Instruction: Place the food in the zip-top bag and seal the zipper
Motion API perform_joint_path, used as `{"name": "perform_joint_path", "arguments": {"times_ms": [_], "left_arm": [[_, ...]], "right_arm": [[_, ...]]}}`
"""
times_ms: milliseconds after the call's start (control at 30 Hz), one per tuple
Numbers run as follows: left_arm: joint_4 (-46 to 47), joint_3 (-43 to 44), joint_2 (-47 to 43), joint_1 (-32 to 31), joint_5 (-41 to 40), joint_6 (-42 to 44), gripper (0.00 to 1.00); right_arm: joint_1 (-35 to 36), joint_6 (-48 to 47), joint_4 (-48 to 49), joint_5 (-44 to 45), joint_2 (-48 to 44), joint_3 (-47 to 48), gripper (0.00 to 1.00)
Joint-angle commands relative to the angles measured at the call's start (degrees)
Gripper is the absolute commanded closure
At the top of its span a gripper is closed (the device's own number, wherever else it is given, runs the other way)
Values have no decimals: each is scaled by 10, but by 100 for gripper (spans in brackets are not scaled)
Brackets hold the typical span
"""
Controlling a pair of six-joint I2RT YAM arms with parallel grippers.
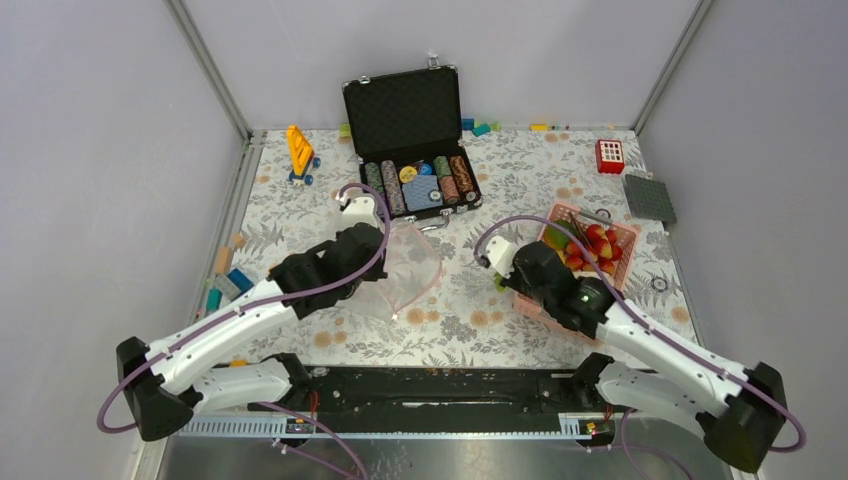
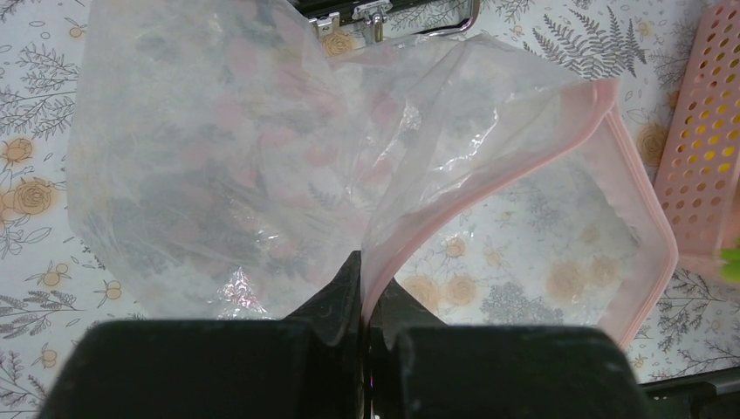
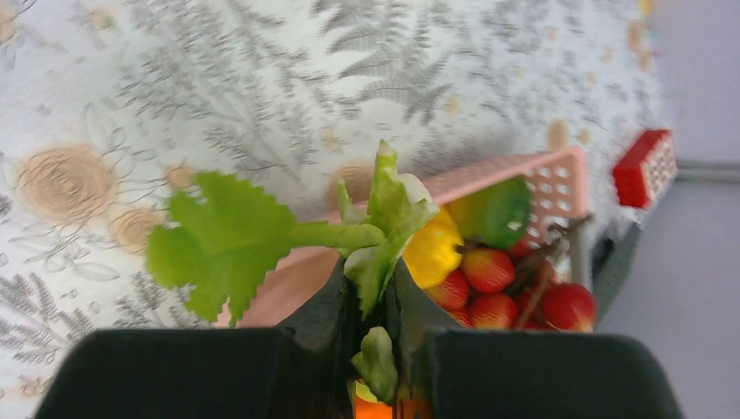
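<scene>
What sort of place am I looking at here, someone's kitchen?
Probably a robot test booth, not a kitchen: grey walls box in a floral-covered table, two robot arms are bolted along its edge, and toy fruit sits in a pink basket.

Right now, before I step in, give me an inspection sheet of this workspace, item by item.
Surface: floral tablecloth, no spills seen.
Job's things: zip-top bag lifted at its mouth, zipper unsealed, nothing seen inside; celery stalk held up beside the pink basket; remaining food in the basket.
Clutter: open poker chip case, yellow toy, red block, grey plate, small blocks at the left edge.
Grippers: left gripper shut on the bag's rim; right gripper shut on the celery stalk.
Cables: purple cables looped along both arms, no snag seen.
Surroundings: grey walls, metal frame posts.
</scene>
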Motion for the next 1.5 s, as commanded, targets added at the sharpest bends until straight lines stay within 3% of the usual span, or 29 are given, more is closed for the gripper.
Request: {"name": "perform_joint_path", "arguments": {"times_ms": [0, 67, 133, 333, 567, 633, 833, 1033, 1233, 1467], "left_arm": [[8, 36, 5, 1, -1, -11, 100], [6, 55, 18, 1, 11, -18, 100], [-1, 78, 38, 1, 26, -25, 100], [-39, 169, 107, 1, 80, -50, 100], [-47, 205, 151, 1, 115, -59, 100], [-47, 209, 162, 2, 118, -62, 100], [-46, 229, 201, 2, 132, -57, 100], [-38, 241, 223, 2, 157, -53, 100], [-36, 237, 209, 1, 174, -47, 100], [-36, 235, 188, 1, 191, -44, 100]], "right_arm": [[4, 43, 35, 148, -79, 27, 100], [3, 57, 73, 194, -118, 33, 100], [3, 68, 104, 182, -159, 39, 100], [4, 89, 191, 126, -285, 30, 100], [3, 131, 296, -1, -375, 39, 100], [3, 152, 308, -13, -371, 60, 100], [3, 214, 333, -159, -311, 134, 100], [3, 299, 390, -265, -254, 151, 100], [3, 360, 421, -302, -193, 142, 100], [3, 408, 494, -312, -162, 60, 100]]}}
